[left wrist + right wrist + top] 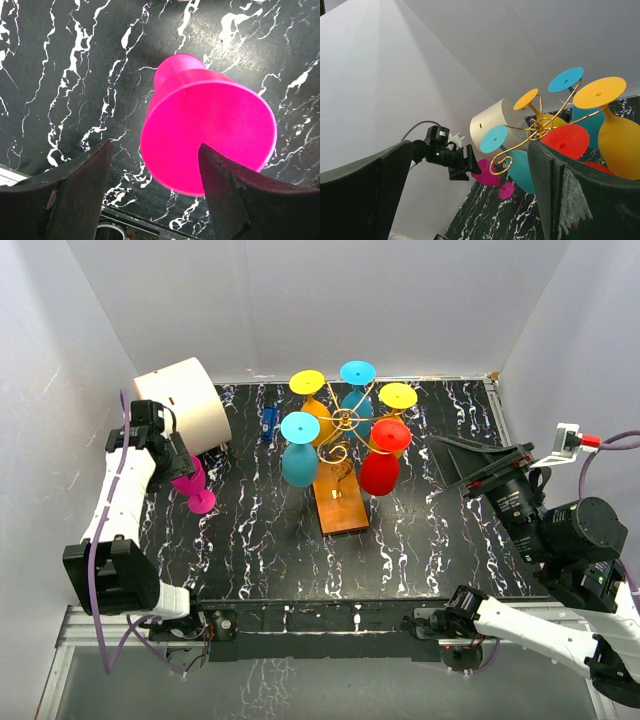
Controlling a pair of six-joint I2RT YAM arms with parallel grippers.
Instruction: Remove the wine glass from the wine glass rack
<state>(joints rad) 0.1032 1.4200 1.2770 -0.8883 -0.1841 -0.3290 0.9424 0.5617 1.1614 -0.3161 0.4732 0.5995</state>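
We think the pink plastic wine glass (193, 483) is already off the gold wire rack (343, 422) and down on the black marbled bench (260, 540), at the left. Our left tool (178, 458), over it, is wide open and grips nothing. Next, it should lift away gently. The left wrist view shows that gap. The right tool (470, 165) is wide open and empty.

Nothing readable from where I stand: no writing, label, brand name, number or sign shows up in any of the three views. The small blue thing (268, 424) at the back of the desk (420, 540) is too small and blurred to make out any marking on it.
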